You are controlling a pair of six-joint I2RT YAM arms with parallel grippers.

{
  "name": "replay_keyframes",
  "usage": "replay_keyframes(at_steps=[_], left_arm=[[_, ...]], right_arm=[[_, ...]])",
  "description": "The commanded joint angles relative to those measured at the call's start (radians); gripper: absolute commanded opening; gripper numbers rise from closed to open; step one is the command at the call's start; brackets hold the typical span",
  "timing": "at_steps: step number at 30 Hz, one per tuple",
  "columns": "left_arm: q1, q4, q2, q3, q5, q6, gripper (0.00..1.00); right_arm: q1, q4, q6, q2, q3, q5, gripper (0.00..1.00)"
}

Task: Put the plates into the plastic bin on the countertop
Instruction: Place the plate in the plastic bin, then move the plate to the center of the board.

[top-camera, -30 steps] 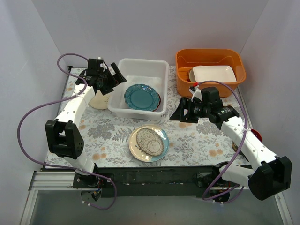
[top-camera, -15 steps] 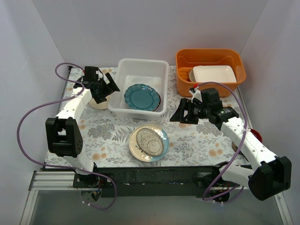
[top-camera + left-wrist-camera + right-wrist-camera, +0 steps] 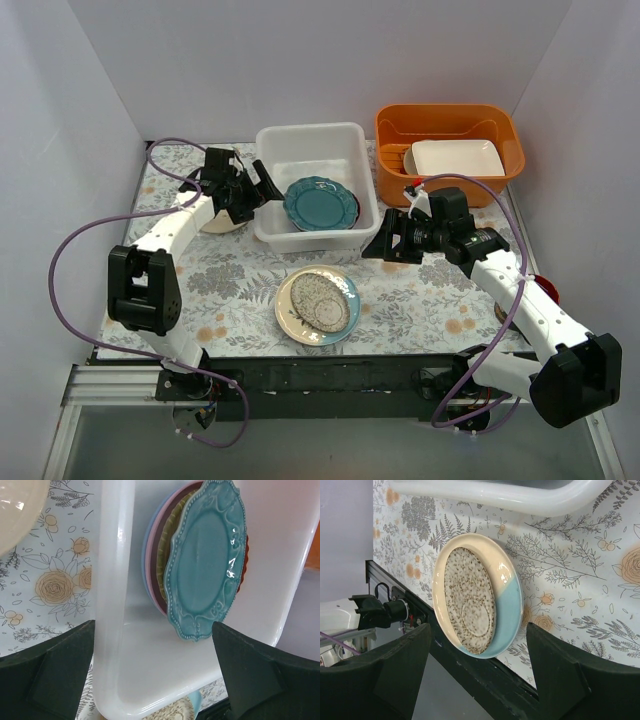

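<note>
1. Plates: teal plate (image 3: 322, 203) sits topmost in the plastic bin (image 3: 305, 130); speckled plate (image 3: 317, 305) waits on the countertop (image 3: 420, 300), just nearer.
2. Your left gripper (image 3: 154, 630) is spread and empty over the bin's left wall.
3. Right gripper (image 3: 479, 627) gapes at the speckled plate, holding still.

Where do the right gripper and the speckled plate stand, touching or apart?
Apart. The top view shows bare countertop between the open right gripper and the speckled plate.
</note>
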Motion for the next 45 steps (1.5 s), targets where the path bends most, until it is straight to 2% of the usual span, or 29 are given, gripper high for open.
replay_keyframes(at_steps=[1, 5, 8, 21, 34, 45], left_arm=[[0.001, -0.039, -0.002, 0.049, -0.112, -0.020, 0.98], [0.030, -0.122, 0.014, 0.089, -0.203, 0.002, 0.98], [0.071, -0.129, 0.001, 0.083, -0.197, 0.005, 0.98], [0.139, -0.079, -0.055, 0.037, -0.095, 0.041, 0.98], [0.350, -0.051, -0.065, -0.046, 0.052, 0.081, 0.98], [0.468, -0.045, -0.065, -0.104, 0.101, 0.101, 0.98]], right_arm=[[-0.005, 0.033, 0.001, -0.029, -0.013, -0.013, 0.84], [-0.006, 0.029, -0.002, -0.036, -0.013, -0.005, 0.84], [-0.008, 0.035, -0.001, -0.034, -0.017, -0.010, 0.84], [-0.005, 0.043, 0.005, -0.028, -0.019, -0.015, 0.84], [-0.003, 0.020, -0.007, 0.069, 0.104, -0.015, 0.84], [0.049, 0.024, 0.002, 0.168, 0.223, -0.013, 0.83]])
